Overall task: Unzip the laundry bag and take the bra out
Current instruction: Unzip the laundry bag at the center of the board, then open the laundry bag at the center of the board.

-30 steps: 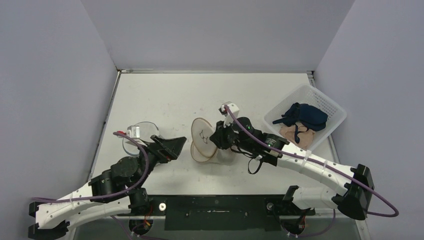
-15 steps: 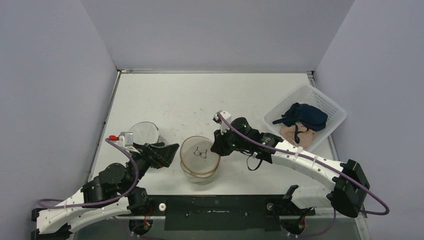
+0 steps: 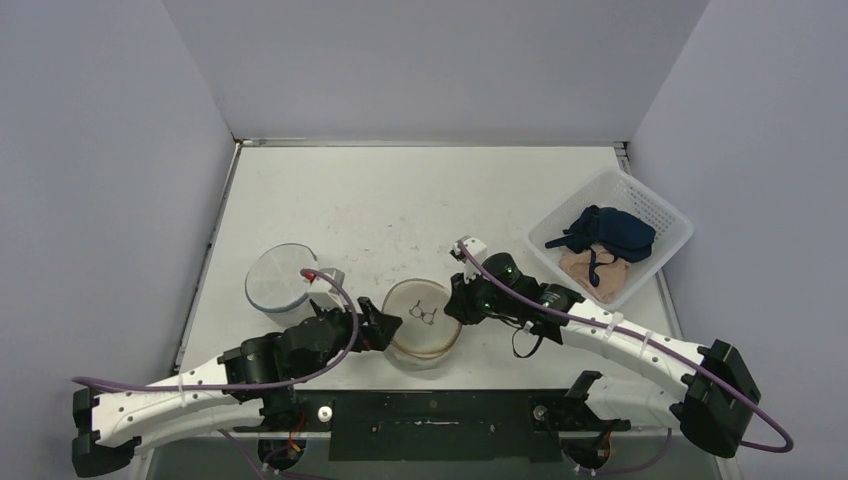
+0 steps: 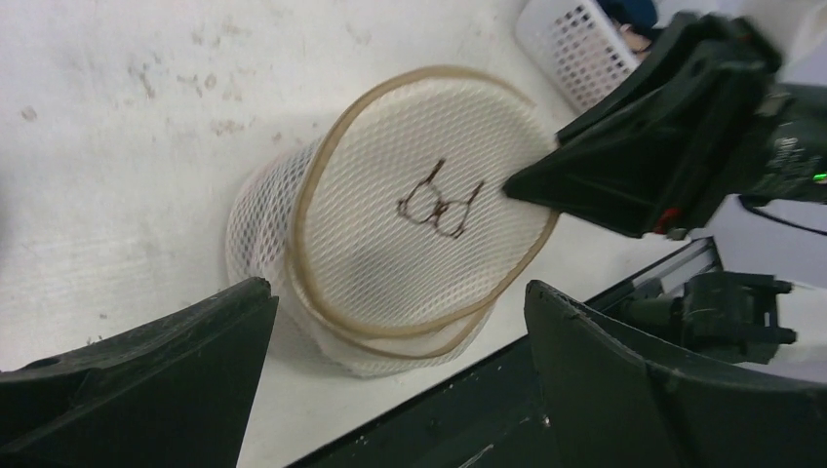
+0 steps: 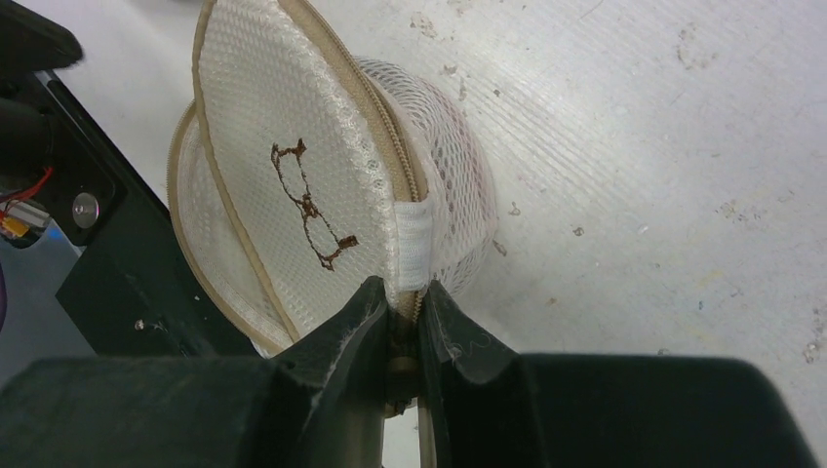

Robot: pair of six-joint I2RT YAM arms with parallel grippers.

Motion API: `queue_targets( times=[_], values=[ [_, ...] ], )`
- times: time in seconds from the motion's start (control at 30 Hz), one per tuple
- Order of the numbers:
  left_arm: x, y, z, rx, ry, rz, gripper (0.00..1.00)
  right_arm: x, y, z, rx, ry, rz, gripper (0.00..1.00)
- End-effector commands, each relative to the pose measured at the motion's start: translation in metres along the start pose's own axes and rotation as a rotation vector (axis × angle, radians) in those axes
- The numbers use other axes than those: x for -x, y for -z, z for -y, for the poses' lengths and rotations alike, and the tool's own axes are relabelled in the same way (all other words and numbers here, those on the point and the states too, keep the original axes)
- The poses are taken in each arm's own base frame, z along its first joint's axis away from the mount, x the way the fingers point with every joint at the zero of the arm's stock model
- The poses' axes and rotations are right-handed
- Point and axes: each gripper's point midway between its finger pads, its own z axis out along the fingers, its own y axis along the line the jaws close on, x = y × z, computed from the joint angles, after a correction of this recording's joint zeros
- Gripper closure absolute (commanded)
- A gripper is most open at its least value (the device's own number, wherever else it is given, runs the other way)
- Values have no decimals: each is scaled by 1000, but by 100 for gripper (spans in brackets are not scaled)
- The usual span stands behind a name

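Left gripper, lower centre-left in the top view, has its jaws spread wide with nothing in them, just beside the round mesh laundry bag at lower centre. Right gripper is pinched tight on what looks like the zipper pull, just below the white tab on the bag's rim. The zip looks open along the front of the rim. My read: unzip well under way, bra not visible and presumably inside, removal all still to do. White basket at right holds other garments.
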Motion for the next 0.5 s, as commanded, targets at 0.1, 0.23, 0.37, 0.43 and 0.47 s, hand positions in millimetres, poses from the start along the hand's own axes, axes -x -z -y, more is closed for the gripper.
queue_targets(
  times=[0.1,0.23,0.37,0.43,0.47],
  values=[
    [-32,-15,-6,22,118,-65,14,0,19,14,-78,-44,70,70],
    [-34,-18,-17,63,121,-49,20,-2,28,12,-78,-45,82,50],
    [-32,-22,-21,84,131,-25,25,-3,36,9,-86,-44,91,39],
    [-29,-24,-20,82,133,-17,28,-3,39,8,-94,-50,100,36],
    [-28,-25,-19,86,131,-14,31,-1,42,7,-98,-55,111,36]
  ],
)
